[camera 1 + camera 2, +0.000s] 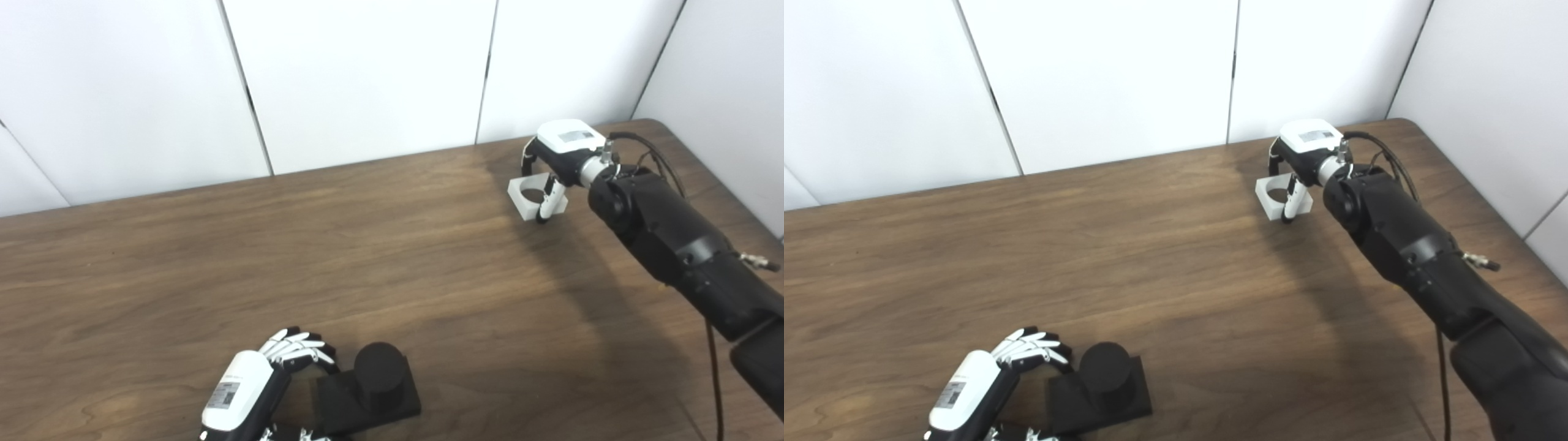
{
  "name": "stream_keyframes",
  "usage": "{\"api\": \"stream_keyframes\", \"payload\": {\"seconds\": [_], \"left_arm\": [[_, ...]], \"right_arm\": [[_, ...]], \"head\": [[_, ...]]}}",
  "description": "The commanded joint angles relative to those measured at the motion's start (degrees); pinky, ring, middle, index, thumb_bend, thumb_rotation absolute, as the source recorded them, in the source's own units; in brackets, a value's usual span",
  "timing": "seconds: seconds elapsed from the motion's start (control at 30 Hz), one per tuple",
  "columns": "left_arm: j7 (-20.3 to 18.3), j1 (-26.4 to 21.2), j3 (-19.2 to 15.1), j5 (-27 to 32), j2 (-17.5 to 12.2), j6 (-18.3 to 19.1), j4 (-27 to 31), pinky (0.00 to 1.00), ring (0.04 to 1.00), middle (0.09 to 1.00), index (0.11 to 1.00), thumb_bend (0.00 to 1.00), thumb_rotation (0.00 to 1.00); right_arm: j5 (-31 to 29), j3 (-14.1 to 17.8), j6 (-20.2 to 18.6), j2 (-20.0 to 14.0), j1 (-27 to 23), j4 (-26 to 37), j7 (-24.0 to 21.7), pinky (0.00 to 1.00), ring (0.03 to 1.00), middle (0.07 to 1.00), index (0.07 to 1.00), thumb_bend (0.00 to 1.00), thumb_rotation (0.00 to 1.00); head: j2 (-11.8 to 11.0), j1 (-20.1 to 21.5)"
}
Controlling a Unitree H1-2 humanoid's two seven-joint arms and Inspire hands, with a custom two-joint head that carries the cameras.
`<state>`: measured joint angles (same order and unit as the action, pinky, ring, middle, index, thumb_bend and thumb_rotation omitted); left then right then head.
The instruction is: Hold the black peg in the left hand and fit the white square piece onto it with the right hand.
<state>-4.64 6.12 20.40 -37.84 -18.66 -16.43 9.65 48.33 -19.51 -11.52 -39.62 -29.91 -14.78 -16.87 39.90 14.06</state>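
Note:
The black peg (378,366) is a short cylinder standing upright on a square black base (392,401), near the table's front edge. My left hand (260,383) lies just left of the base with its fingers (300,346) spread and curled toward the base's far corner. It holds nothing. The white square piece (528,197), a block with a round hole, is at the far right of the table. My right hand (560,153) is over it, thumb across its near side and fingers behind it, closed on the piece. Whether the piece is off the table is unclear.
The brown wooden table (306,257) ends at white wall panels (367,73) behind. Its right edge runs close beside my right arm (674,239). A black cable (713,367) hangs by that arm.

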Motion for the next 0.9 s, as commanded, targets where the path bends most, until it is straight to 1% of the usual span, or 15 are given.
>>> {"api": "stream_keyframes", "payload": {"seconds": [0.0,0.2,0.43,0.5,0.6,0.7,0.8,0.87], "left_arm": [[-1.2,-0.1,0.8,-0.9,0.0,-0.4,-1.0,0.91,0.817,0.745,0.483,0.52,0.05],[-1.3,-0.2,1.1,-1.2,0.4,0.0,-0.8,0.92,0.823,0.745,0.483,0.52,0.05],[-1.5,-0.2,1.3,-2.0,1.2,0.6,-0.5,0.91,0.820,0.743,0.483,0.52,0.05],[-1.5,-0.2,1.5,-2.3,1.5,0.8,-0.3,0.91,0.820,0.743,0.483,0.52,0.05],[-1.4,-0.3,1.6,-2.7,2.0,0.8,-0.2,0.91,0.816,0.740,0.483,0.52,0.05],[-1.6,-0.3,1.8,-3.2,2.5,1.2,-0.1,0.91,0.817,0.740,0.483,0.52,0.05],[-2.1,-0.4,2.1,-3.4,2.9,1.9,0.3,0.92,0.824,0.745,0.483,0.52,0.05],[-2.2,-0.5,2.2,-3.5,3.1,2.3,0.5,0.92,0.824,0.744,0.483,0.52,0.05]], "right_arm": [[0.1,1.5,0.3,-2.3,-1.6,5.3,-1.0,0.79,0.854,0.762,0.484,0.52,0.13],[0.6,2.8,0.9,-3.7,0.1,18.9,-6.2,0.81,0.852,0.759,0.485,0.52,0.13],[0.4,4.1,-0.1,-2.7,-0.4,33.9,-15.6,0.82,0.861,0.758,0.484,0.52,0.13],[0.4,3.8,0.1,-2.2,-1.1,38.3,-19.2,0.82,0.860,0.753,0.484,0.52,0.13],[0.4,3.2,-0.3,-0.9,-2.2,44.7,-25.2,0.81,0.857,0.744,0.484,0.52,0.13],[0.5,2.8,-0.5,1.0,-3.0,49.2,-30.2,0.78,0.853,0.737,0.483,0.52,0.13],[0.0,2.3,-1.6,3.4,-4.1,53.5,-35.7,0.76,0.860,0.739,0.483,0.52,0.13],[-0.6,2.2,-1.5,4.8,-4.7,55.4,-38.2,0.75,0.859,0.744,0.483,0.52,0.13]], "head": [[0.0,-0.4],[0.1,-0.9],[0.5,-1.9],[0.8,-2.5],[1.4,-3.7],[1.7,-4.5],[2.3,-5.5],[2.7,-6.2]]}}
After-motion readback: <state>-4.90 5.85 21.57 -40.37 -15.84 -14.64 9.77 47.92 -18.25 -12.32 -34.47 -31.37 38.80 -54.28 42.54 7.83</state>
